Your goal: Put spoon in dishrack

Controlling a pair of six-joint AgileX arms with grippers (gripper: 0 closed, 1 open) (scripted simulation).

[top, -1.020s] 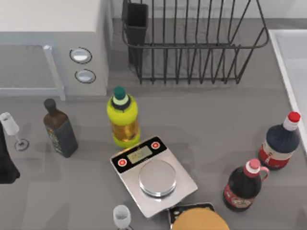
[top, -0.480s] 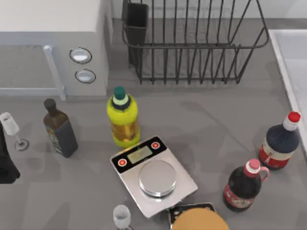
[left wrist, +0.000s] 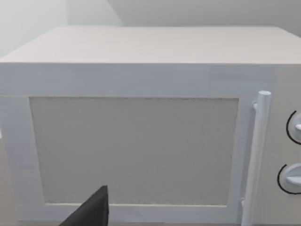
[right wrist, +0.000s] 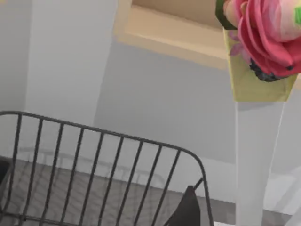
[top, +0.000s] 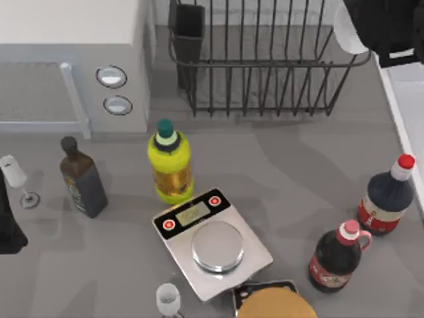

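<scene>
Bench: grey bench (top: 298, 172) crowded with bottles, a scale (top: 212, 242) and a microwave (top: 73, 59).
Dishrack: the dishrack (top: 265, 63) stands at the far edge, right of the microwave.
Right gripper: the right gripper (top: 387, 26) hangs over the rack's right end, gripping the spoon (top: 348, 30).
Spoon: its pale bowl sits just above the rack's right rim; the drop lies leftward, into the basket.
Left gripper: the left gripper (top: 10, 225) is parked at the left edge; I cannot tell how its fingers stand.
</scene>
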